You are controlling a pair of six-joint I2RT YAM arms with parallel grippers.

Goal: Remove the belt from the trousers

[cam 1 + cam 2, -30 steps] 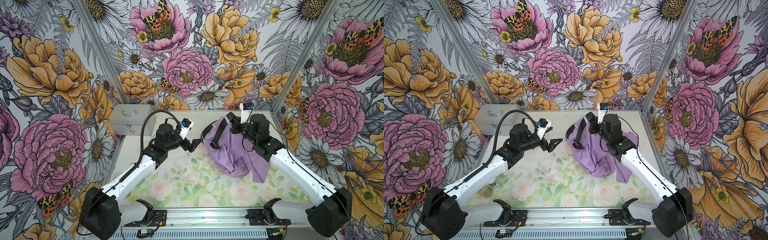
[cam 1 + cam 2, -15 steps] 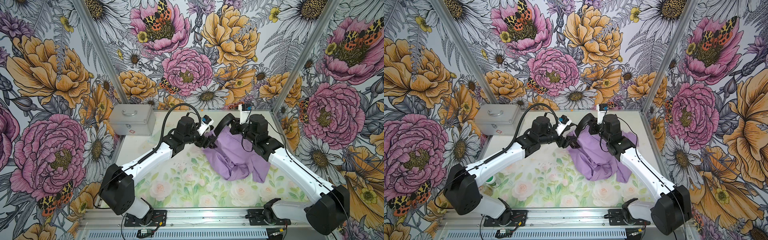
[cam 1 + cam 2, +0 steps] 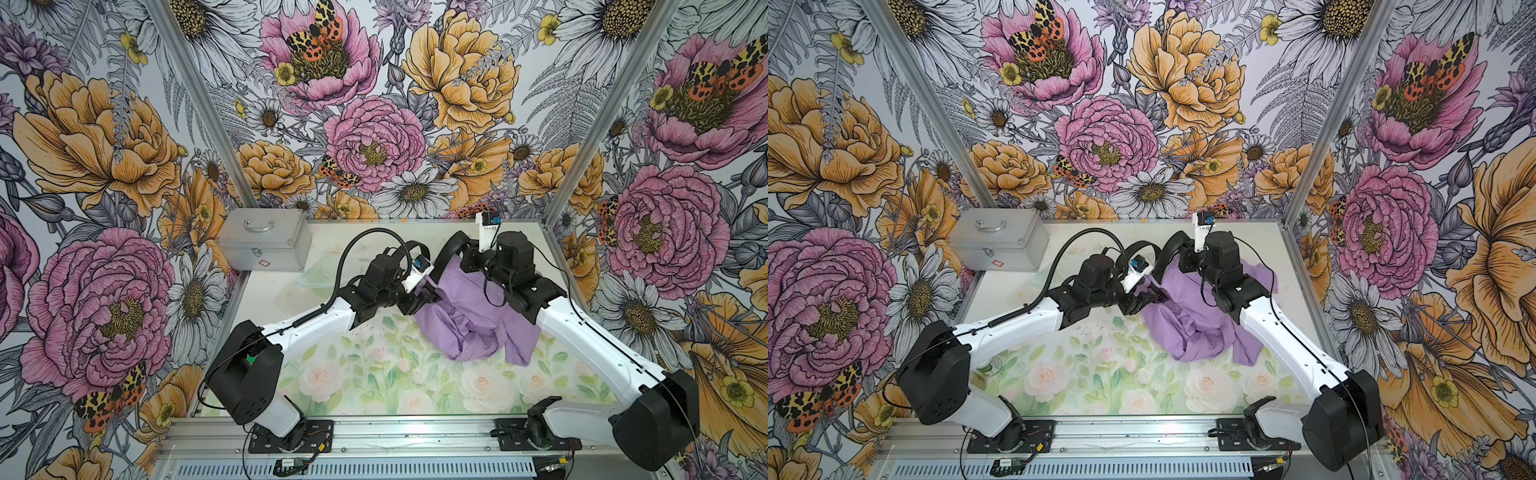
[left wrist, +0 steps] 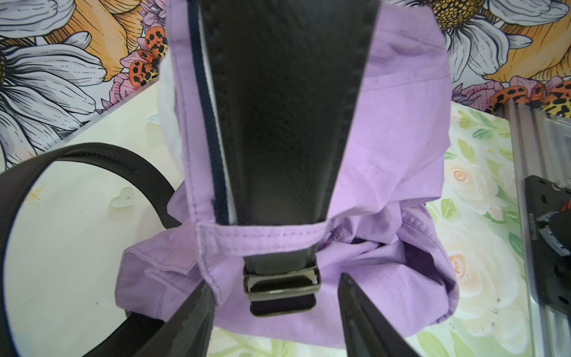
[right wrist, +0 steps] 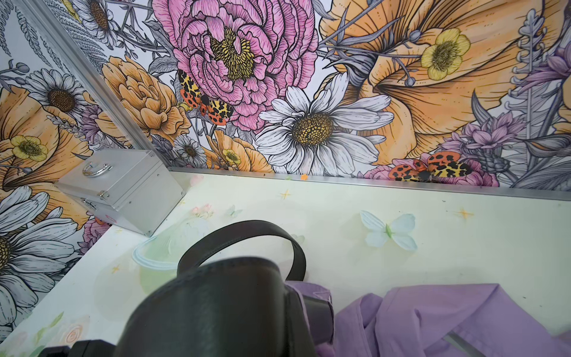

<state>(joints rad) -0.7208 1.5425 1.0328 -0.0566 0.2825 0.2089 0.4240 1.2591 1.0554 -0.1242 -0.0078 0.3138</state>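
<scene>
The lilac trousers (image 3: 469,316) (image 3: 1192,320) lie bunched at the back right of the table, their waistband lifted by my right gripper (image 3: 467,262) (image 3: 1185,262). It is shut there on the black belt (image 3: 451,245) (image 3: 1173,245); its fingers are hidden under the strap (image 5: 247,225) in the right wrist view. In the left wrist view the belt (image 4: 287,108) runs through a belt loop (image 4: 262,238) of the trousers (image 4: 401,154) and ends in a dark buckle (image 4: 281,301). My left gripper (image 4: 275,281) (image 3: 428,297) is open, one finger on either side of the buckle.
A silver metal case (image 3: 266,245) (image 3: 998,245) (image 5: 120,191) stands at the back left corner. A slack length of belt (image 4: 92,154) curves over the table behind the trousers. Floral walls close in three sides, and an aluminium rail (image 3: 374,432) runs along the front.
My left arm has swung right from mid-table to the trousers, and its jaws have narrowed around the buckle. The right gripper has lowered the trousers slightly.
</scene>
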